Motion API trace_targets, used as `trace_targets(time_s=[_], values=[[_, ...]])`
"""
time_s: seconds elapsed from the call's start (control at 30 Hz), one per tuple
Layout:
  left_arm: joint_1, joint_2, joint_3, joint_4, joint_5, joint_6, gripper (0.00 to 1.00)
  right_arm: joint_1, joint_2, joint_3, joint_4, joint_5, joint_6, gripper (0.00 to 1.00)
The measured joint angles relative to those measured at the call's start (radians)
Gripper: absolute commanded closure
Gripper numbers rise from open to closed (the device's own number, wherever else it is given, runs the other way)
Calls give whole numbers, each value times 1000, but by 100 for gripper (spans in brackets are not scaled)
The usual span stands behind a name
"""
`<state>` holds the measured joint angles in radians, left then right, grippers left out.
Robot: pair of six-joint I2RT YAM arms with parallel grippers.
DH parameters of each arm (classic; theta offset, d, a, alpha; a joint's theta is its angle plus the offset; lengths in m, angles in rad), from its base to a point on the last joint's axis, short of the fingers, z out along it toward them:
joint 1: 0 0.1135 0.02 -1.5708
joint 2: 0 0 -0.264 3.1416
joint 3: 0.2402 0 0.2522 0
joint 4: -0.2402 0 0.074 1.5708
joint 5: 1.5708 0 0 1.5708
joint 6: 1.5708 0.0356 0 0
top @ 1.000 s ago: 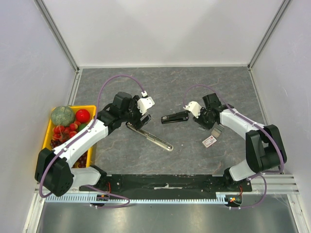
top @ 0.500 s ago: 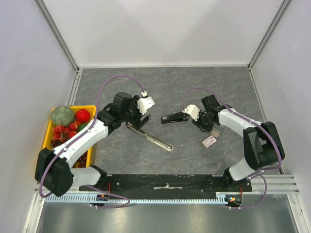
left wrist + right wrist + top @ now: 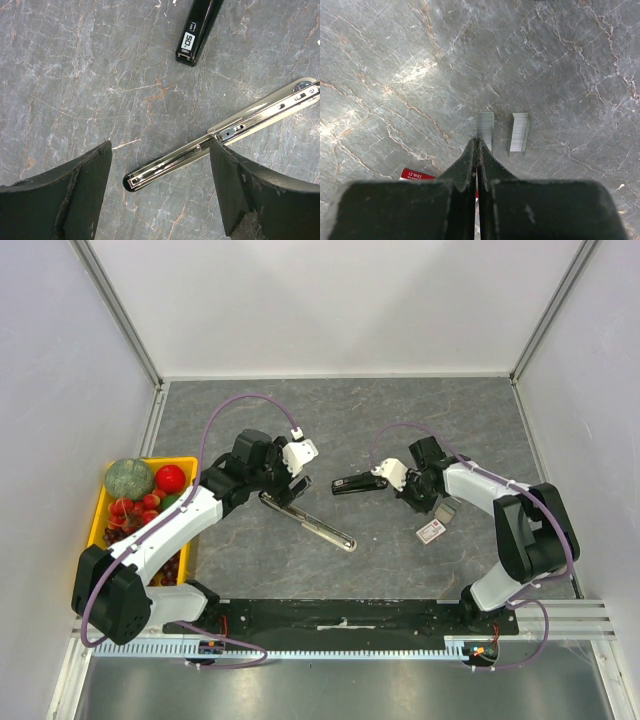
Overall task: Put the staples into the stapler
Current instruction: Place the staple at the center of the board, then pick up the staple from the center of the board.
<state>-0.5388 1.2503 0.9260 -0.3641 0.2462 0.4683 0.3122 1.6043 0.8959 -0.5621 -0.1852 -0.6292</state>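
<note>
Two staplers lie apart on the grey table: a closed black one and a long one opened out flat with its chrome rail showing. My left gripper (image 3: 288,486) (image 3: 160,146) is open, its fingers on either side of the rail's near end, holding nothing. My right gripper (image 3: 428,498) (image 3: 477,142) is shut, its tips touching the near end of a grey staple strip (image 3: 485,129) that lies flat. A second strip (image 3: 520,132) lies just to the right. The red and white staples box (image 3: 431,531) (image 3: 416,174) sits by the right gripper.
A yellow basket (image 3: 99,512) with a green melon, a red tomato and grapes stands at the left edge. White walls close the table at the back and sides. A small grey flat piece (image 3: 448,508) lies next to the staples box.
My right wrist has shifted a little to the left and lower over the staples. The left arm, the opened stapler and the black one have not moved.
</note>
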Motion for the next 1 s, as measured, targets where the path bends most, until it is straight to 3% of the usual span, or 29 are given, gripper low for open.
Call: trace_targets(time_s=[0.33,0.53,0.83,0.93,1.0], values=[[1,-1,-3,5,61,8,15,-17,7,33,-68,-64,-4,100],[-8,-16,-61,85,222,104,16,-88,-14,146,-217,-260,-41,100],[-114,69,-24,193,331,281,25,-111,65,349,-508,-628,-203,100],[-132,116,-8,217,336,304,24,-111,103,369,-545,-658,-208,100],[-142,134,-8,225,336,312,24,-111,103,366,-512,-613,-156,91]])
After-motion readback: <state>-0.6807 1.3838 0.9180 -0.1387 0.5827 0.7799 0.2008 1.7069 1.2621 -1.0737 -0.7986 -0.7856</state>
